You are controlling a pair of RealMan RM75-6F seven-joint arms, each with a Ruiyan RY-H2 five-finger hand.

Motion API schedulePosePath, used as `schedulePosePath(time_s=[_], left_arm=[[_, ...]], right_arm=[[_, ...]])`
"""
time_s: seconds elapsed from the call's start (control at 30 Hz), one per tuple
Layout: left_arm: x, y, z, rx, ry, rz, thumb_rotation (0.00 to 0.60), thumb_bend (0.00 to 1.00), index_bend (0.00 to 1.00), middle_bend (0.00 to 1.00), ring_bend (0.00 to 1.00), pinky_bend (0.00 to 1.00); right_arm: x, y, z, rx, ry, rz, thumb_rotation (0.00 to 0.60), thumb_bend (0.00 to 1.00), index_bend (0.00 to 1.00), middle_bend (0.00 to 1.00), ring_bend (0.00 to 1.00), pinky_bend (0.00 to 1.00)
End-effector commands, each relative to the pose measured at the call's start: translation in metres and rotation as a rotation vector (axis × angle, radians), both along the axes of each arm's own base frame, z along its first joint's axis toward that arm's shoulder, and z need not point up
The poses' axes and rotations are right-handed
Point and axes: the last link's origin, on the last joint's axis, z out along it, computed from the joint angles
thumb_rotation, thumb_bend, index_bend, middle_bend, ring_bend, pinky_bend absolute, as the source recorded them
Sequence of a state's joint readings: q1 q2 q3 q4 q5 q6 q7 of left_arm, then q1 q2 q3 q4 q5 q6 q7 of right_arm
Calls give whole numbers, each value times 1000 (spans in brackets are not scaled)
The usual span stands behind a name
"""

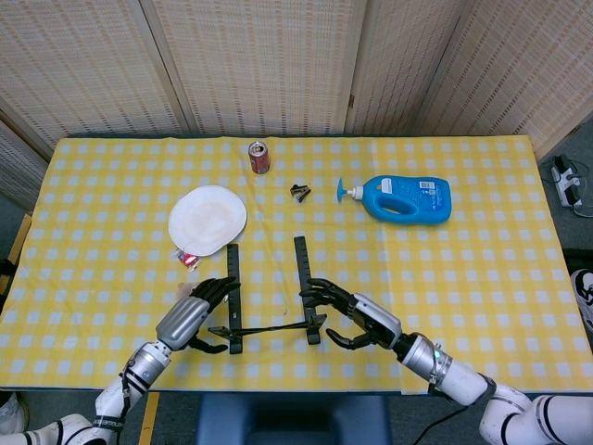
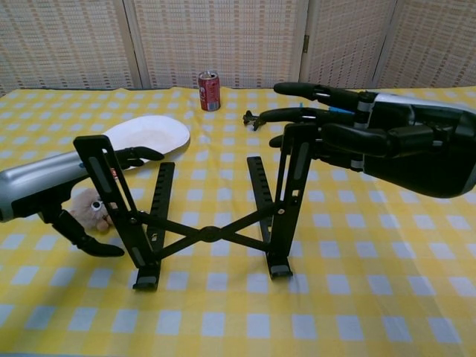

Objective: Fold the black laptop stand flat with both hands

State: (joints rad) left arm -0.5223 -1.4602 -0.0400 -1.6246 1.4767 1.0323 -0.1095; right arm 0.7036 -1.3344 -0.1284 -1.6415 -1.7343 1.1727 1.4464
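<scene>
1. A white plate lies on the tabletop with nothing on it; a blue bottle lies on its side, a red can stands upright.
2. The left hand reaches in low, fingers spread, holding nothing — just beside the left upright.
3. The right hand is spread too, fingers at the top of the right upright; a grip is not visible.
4. The stand is unfolded near the front edge — between both hands.

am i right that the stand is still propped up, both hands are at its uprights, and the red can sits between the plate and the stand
Not quite. The red can stands at the far side of the table, beyond the plate, not between it and the laptop stand; the head view shows this. The rest holds: the stand is propped up, with the left hand and right hand at its uprights.
</scene>
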Motion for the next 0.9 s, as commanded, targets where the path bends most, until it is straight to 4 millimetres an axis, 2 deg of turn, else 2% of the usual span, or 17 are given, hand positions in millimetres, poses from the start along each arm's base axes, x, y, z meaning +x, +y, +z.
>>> schedulePosePath(time_s=[0.03,0.27,0.57,0.7,0.9], left_arm=[[6,5,-6,1,-41,22,600,131,92,95,73,0],[7,15,-13,20,-44,38,600,133,143,134,107,0],[0,32,-3,125,11,24,600,133,188,155,119,0],[1,31,-2,124,10,22,600,133,208,162,120,0],[-3,28,-7,98,32,19,600,133,373,185,129,0]], right_arm=[[0,2,-1,7,0,2,600,518,78,149,180,31],[0,9,-1,34,-10,8,600,517,78,149,180,33],[1,21,1,75,-28,24,600,517,74,149,180,33],[0,25,-1,84,-26,31,600,518,72,149,179,33],[-1,24,-1,75,-22,24,600,517,72,149,178,32]])
